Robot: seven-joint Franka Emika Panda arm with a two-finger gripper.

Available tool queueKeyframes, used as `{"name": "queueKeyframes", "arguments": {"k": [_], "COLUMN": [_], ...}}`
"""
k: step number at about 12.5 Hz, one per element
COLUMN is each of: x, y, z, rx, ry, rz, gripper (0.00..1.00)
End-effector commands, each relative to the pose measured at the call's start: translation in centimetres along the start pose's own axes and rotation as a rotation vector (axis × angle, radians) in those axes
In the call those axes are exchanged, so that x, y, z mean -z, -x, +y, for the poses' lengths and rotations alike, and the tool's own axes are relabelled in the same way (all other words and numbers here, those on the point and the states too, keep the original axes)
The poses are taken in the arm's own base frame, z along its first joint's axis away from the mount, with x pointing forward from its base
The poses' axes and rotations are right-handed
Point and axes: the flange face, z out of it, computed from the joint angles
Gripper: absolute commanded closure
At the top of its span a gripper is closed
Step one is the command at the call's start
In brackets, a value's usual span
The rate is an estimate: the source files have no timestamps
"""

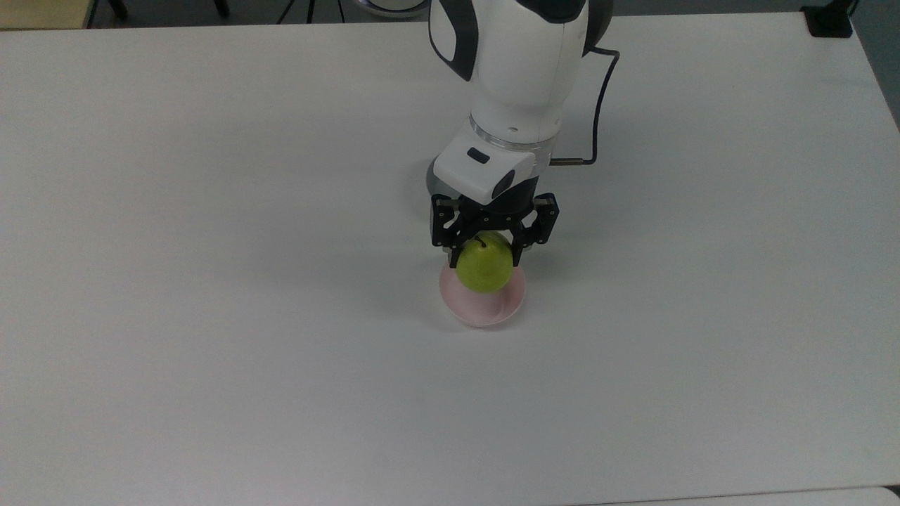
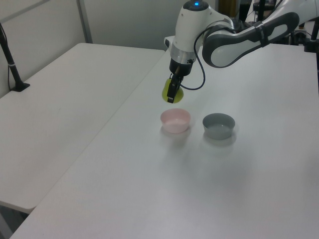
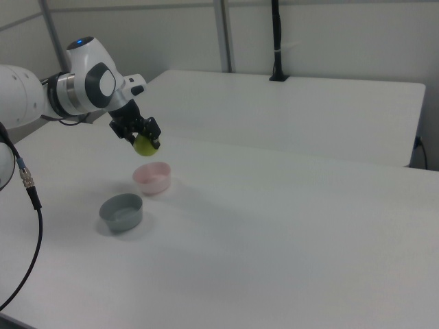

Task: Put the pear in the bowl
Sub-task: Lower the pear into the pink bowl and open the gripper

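Observation:
The yellow-green pear hangs in the air, gripped from both sides by my black gripper, which is shut on it. In the top view it overlaps the far part of the pale pink bowl on the white table. The left view puts the pear well above the bowl and slightly to the left view's left of its centre. In the right view the pear hovers above the bowl, with clear air between them.
A grey straight-sided bowl stands beside the pink one, mostly hidden under the arm in the top view. A black cable loops off the wrist. A second white table adjoins, with a black post on it.

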Motion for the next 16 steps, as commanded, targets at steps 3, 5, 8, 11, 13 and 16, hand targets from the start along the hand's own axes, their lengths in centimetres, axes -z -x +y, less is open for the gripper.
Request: {"name": "queueKeyframes", "arguments": {"k": [3,5,8,11,13,16], "x": [1.2,0.3,-2.3,-3.3,-4.5,-5.3], "y": [1.5,2.0,3.3,2.9,2.9,3.0], "z": [-1.5,-1.4,-1.6,-1.3,-1.5,-1.6], "rx": [-0.001,0.003,0.037,0.039,0.062,0.07], "ry": [0.027,0.031,0.061,0.047,0.061,0.062], "rz": [-0.037,-0.055,-0.078,-0.037,-0.02,-0.023], "gripper": [0.32,0.32,0.32,0.32,0.31,0.3]}}
